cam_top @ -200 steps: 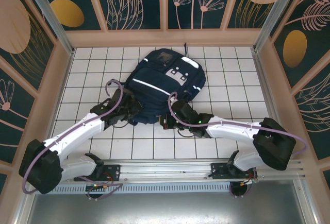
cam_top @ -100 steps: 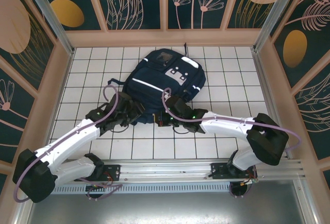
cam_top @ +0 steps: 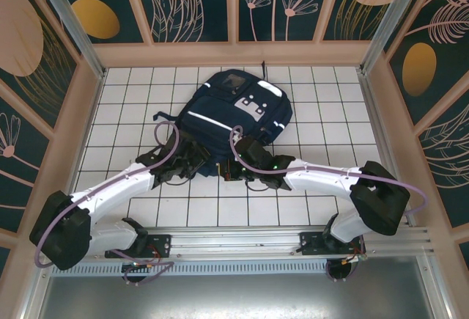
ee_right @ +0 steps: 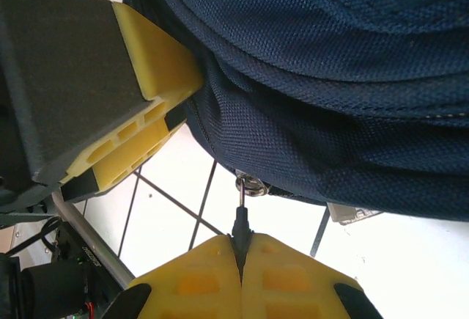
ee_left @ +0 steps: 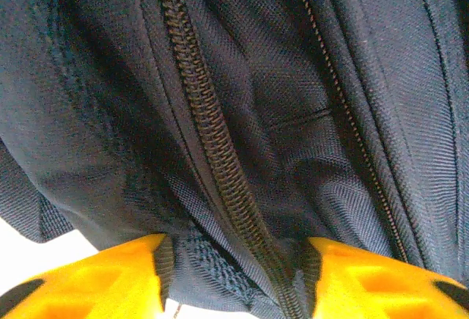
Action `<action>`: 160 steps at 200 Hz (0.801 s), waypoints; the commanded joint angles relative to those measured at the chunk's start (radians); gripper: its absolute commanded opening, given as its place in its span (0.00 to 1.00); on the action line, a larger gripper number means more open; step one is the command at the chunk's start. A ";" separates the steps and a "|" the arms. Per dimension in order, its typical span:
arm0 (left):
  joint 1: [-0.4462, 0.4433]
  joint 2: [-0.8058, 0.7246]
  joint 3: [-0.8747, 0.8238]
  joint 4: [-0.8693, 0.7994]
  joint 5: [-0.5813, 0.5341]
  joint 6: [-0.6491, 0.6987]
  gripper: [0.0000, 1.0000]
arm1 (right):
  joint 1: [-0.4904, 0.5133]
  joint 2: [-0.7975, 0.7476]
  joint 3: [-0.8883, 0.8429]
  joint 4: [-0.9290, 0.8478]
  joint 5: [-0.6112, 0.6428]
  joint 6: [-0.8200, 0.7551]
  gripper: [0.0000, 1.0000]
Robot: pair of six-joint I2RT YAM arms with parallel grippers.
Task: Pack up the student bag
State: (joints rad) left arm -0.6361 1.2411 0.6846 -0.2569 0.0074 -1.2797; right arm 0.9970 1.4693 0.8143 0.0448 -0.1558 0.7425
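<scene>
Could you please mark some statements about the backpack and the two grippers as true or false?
1. The right gripper is shut on the zipper pull of the student bag. True.
2. The left gripper hangs open, clear of the bag. False: it pinches a fold of the bag's fabric, with a zipper running through the fold.
3. The bag stands upright. False: it lies flat on the tiled table.
4. Both grippers sit at the bag's near edge. True.
</scene>
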 commanded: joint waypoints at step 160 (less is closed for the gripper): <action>-0.005 0.088 0.068 0.050 -0.108 0.073 0.00 | 0.004 0.000 -0.037 0.094 -0.010 0.003 0.00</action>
State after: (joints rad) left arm -0.6365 1.3434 0.7235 -0.2131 -0.0387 -1.2385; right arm 0.9966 1.4830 0.7937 0.0742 -0.1589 0.7425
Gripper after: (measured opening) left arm 0.070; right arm 0.054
